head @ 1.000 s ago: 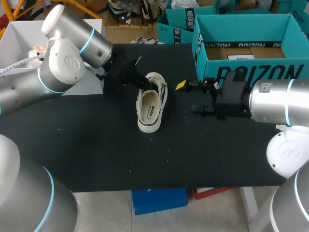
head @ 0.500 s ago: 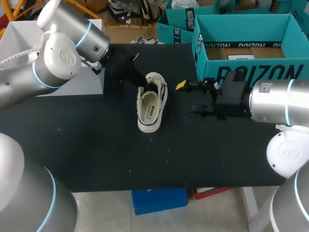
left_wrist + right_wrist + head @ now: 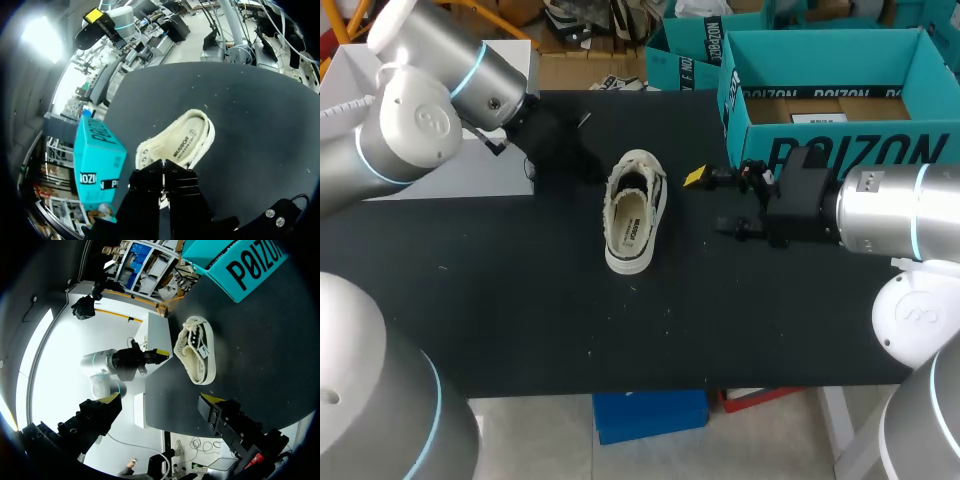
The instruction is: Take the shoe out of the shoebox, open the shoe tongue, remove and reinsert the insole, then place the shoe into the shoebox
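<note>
One shoe point(image 3: 636, 214) mid table point(image 3: 520, 300), shoebox point(image 3: 840, 90) at far rt edge, well apart.

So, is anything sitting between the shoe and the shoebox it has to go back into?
Yes, the right gripper: it hangs open beside the shoe, on the side toward the shoebox, ahead of its front wall. Nothing else shows between them.

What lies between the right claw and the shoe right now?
Nothing but bare black table. The head view shows the open right claw apart from the shoe, with no object in the gap; the right wrist view agrees.
</note>
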You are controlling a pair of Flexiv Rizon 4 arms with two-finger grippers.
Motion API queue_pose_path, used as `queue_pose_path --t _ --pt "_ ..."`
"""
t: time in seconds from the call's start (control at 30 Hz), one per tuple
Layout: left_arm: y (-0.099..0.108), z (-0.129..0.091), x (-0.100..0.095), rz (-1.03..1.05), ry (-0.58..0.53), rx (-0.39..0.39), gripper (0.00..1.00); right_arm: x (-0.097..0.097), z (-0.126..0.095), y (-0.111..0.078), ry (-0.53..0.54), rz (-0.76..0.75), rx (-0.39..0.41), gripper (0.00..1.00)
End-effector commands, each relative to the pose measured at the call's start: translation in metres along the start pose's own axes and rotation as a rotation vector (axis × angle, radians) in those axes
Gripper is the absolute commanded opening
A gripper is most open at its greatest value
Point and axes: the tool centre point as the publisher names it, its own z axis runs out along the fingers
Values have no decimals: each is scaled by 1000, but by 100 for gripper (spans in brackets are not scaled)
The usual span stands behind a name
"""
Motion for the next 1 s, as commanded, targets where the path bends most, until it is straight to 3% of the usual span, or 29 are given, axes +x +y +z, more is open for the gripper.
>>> queue_pose_path --t 0.03,0.13,0.33,0.43,0.5,0.6,0.7,0.73,0.8,0.87,1.0 --pt "-5 -24 -2 22 67 -35 27 0 1 0 2 0 0 100" --pt "-3 -35 -2 39 87 -51 38 0 1 0 2 0 0 100" --pt "-2 -51 -2 109 164 -42 44 0 1 0 2 0 0 100" --pt "1 -56 -2 152 212 -68 58 0 1 0 2 0 0 100" --pt "2 -58 -3 192 251 -66 59 0 1 0 2 0 0 100" --pt "4 -63 -4 240 308 -65 71 0 1 0 2 0 0 100" --pt "6 -68 -7 261 319 -62 75 0 1 0 2 0 0 100" --pt "6 -70 -8 263 319 -65 78 0 1 0 2 0 0 100" --pt "5 -71 -10 271 318 -56 93 0 1 0 2 0 0 100" --pt "3 -72 -11 275 315 -48 100 0 1 0 2 0 0 100" --pt "1 -71 -13 282 300 -28 100 0 1 0 2 0 0 100"
